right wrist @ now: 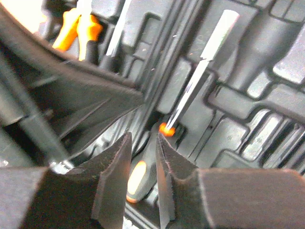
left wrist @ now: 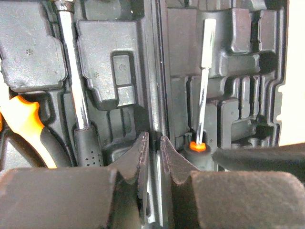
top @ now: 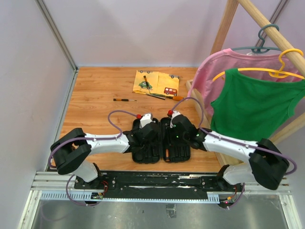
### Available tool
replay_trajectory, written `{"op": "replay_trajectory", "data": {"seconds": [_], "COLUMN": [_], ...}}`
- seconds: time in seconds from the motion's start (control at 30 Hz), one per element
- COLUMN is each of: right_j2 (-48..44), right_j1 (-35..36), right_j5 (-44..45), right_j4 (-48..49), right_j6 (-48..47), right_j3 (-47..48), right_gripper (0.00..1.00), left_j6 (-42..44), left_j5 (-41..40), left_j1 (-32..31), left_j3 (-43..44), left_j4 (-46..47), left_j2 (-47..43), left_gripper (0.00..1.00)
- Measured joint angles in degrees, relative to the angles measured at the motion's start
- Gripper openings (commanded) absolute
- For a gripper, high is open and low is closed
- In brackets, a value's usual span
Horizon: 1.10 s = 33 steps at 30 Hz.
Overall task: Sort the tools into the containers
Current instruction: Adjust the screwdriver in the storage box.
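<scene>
Farthest left on the wooden table (top: pixel 90 109), a thin dark screwdriver (top: pixel 125 99) lies alone, well apart from the open black tool case (top: pixel 177 153) at the near edge. Both arms hang over the case. In its left half sit orange-handled pliers (left wrist: pixel 21 119) and, beside them, a hammer (left wrist: pixel 78 95) with a steel shaft and black handle, lying in a moulded slot. The left gripper (left wrist: pixel 152 145) pinches the hinge ridge, its fingers (left wrist: pixel 138 157) drawn almost together with the ridge between them. In the right half an orange-and-black screwdriver (right wrist: pixel 200 71) lies slotted. The right gripper (right wrist: pixel 143 143) straddles its handle, fingers narrowly apart; they do not pinch it. Beyond the case, a yellow cloth (top: pixel 164 78) carries a second screwdriver (top: pixel 147 82), and an orange-handled screwdriver (top: pixel 177 98) lies at its right corner. Shirts (top: pixel 252 105) hang on a wooden rack (top: pixel 224 28) at far right.
</scene>
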Motion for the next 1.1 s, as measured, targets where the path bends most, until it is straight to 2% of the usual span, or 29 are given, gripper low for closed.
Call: {"op": "replay_trajectory", "data": {"seconds": [0.1, 0.3, 0.57, 0.87, 1.1], "right_j2": [-5.99, -13.49, -14.95, -12.81, -14.67], "right_j1": [0.26, 0.59, 0.59, 0.59, -0.04], "right_j5": [0.0, 3.39, 5.9, 4.79, 6.97], "right_j4": [0.39, 1.36, 0.52, 0.66, -0.22], "right_j6": [0.15, 1.05, 4.31, 5.18, 6.32], "right_j3": [-2.21, -5.09, -10.19, -10.49, -10.49], "right_gripper": [0.35, 0.36, 0.33, 0.34, 0.35], "left_j6": [0.02, 0.33, 3.04, 5.9, 9.22], "left_j5": [0.0, -0.02, -0.76, -2.01, -0.81], "left_j1": [0.0, 0.0, 0.07, 1.01, 1.11], "left_j3": [0.0, -0.02, -0.87, -0.9, -0.79], "left_j4": [0.04, 0.11, -2.56, -5.07, -5.22], "left_j2": [0.0, -0.04, -2.95, -5.38, -5.7], "left_gripper": [0.09, 0.15, 0.24, 0.23, 0.25]}}
